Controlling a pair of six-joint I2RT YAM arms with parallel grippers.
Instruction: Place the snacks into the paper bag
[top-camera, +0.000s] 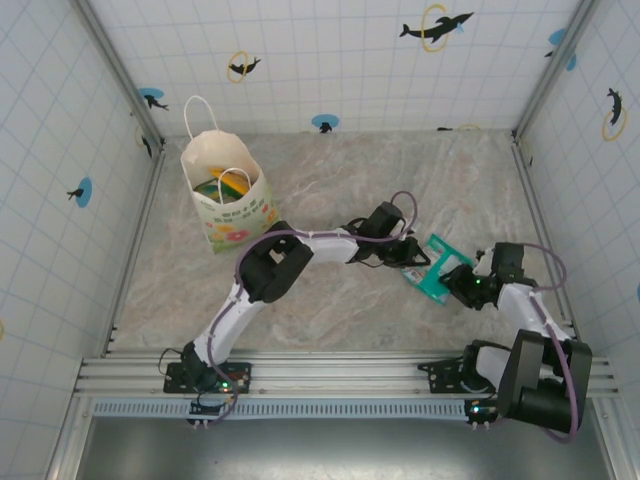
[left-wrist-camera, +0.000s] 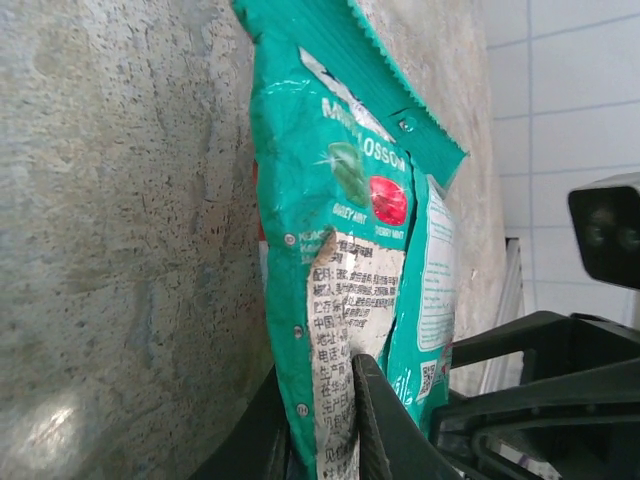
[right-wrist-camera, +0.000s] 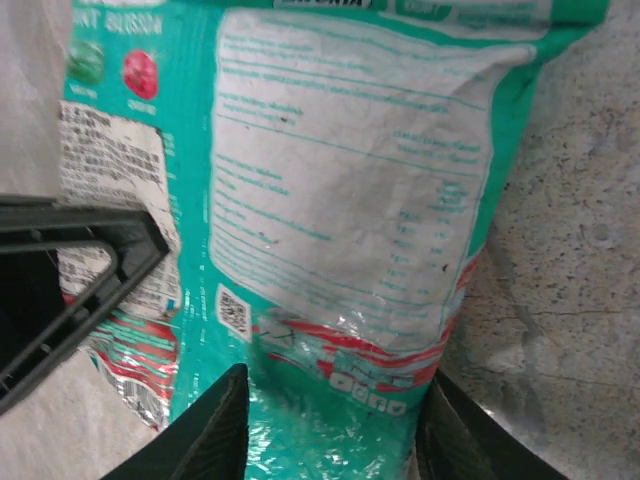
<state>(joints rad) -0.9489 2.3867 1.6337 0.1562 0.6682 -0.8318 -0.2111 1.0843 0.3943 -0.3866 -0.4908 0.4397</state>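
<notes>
left wrist: our left gripper (left-wrist-camera: 322, 432) pinches the teal packet (left-wrist-camera: 340, 200); our right gripper (right-wrist-camera: 330, 440), not quite half open, straddles it.

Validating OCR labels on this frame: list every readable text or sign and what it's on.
"M…LOSSOM": white letters on the teal packet, with the middle letters lost to glare.
Captions under its green and red dots: too small to read.
White sticker on the packet: Chinese print, too small to read.
QR code and back panel: fine print, unreadable.
Green lettering on the paper bag: too small to read.
</notes>
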